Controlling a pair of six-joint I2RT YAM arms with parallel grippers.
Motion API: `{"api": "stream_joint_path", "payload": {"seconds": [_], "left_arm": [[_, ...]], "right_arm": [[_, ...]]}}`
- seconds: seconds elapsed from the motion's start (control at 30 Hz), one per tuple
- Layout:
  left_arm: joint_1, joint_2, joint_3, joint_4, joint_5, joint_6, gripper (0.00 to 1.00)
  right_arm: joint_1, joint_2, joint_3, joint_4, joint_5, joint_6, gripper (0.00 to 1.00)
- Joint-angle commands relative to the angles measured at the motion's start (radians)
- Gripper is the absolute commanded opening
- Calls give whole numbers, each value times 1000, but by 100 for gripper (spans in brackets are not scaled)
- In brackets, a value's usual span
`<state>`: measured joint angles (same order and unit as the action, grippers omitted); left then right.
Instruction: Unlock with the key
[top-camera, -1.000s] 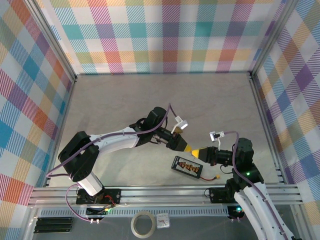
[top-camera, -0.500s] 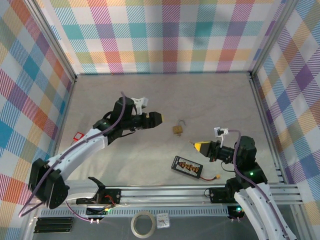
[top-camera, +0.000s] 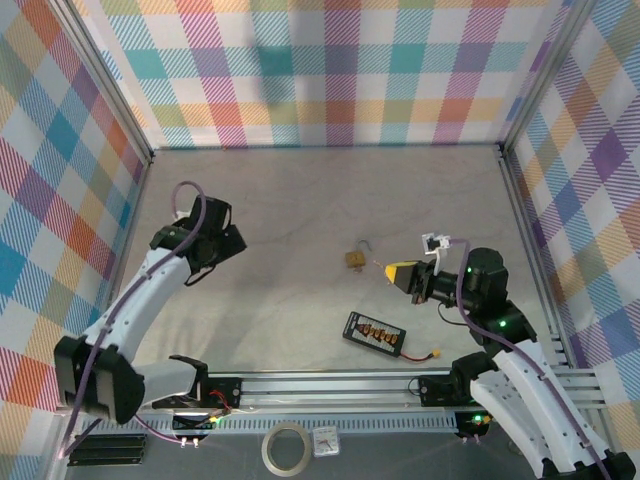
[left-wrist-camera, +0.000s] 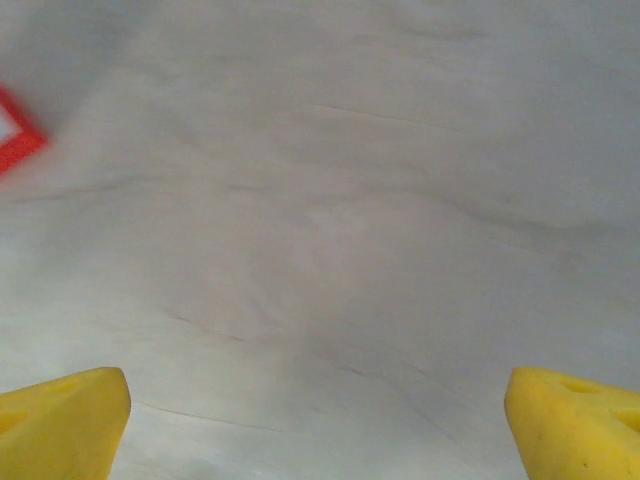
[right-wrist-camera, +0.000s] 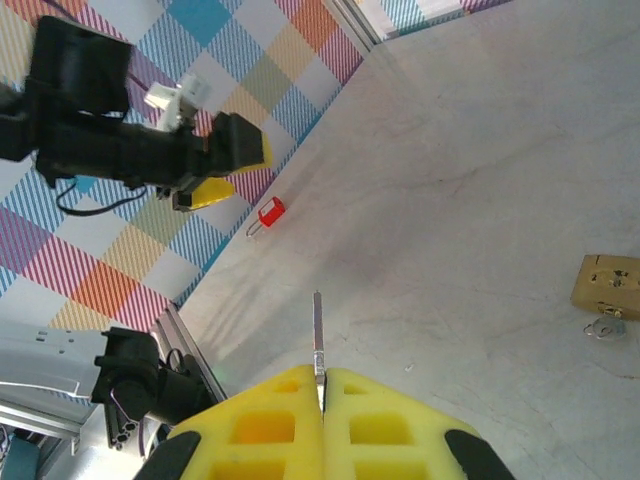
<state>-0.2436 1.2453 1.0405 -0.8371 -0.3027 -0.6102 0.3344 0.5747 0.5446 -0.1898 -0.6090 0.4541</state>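
Note:
The key (right-wrist-camera: 318, 335), a thin silvery blade, sticks out forward from between the yellow fingers of my right gripper (right-wrist-camera: 322, 385), which is shut on it. From above, that gripper (top-camera: 390, 268) hovers just right of the brass padlock (top-camera: 356, 258), whose shackle is raised. The padlock (right-wrist-camera: 608, 283) lies at the right edge of the right wrist view, with a small ring (right-wrist-camera: 603, 328) beside it. My left gripper (left-wrist-camera: 318, 400) is open over bare table at the far left (top-camera: 213, 250). A red padlock (right-wrist-camera: 270, 212) lies near it.
A black board with orange connectors (top-camera: 375, 333) lies on the table near the front rail, below the right gripper. Plaid walls enclose the table on three sides. A tape roll (top-camera: 286, 448) sits outside, in front of the rail.
My left arm has pulled away from the right gripper and swung far left, leaving the brass padlock on the table. The right gripper, holding the key, has risen slightly towards the padlock.

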Motion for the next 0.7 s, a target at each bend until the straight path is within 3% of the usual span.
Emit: {"api": "stream_joint_path", "payload": {"seconds": [0.0,0.2,0.5,0.67], "left_arm": [[74,63,35,-73,-158,77,96],[222,259,125,-78,-145,196,93],[415,444,138,59,106,300,81],[491,492,151,97,179,323,79]], "right_arm": [[6,-18,35,-32,-8,-32,0],[6,-66,36,-102,-9,-20,0],[6,-161,8,-172,20,41,0],[6,-197,16,-225,30,46,0]]}}
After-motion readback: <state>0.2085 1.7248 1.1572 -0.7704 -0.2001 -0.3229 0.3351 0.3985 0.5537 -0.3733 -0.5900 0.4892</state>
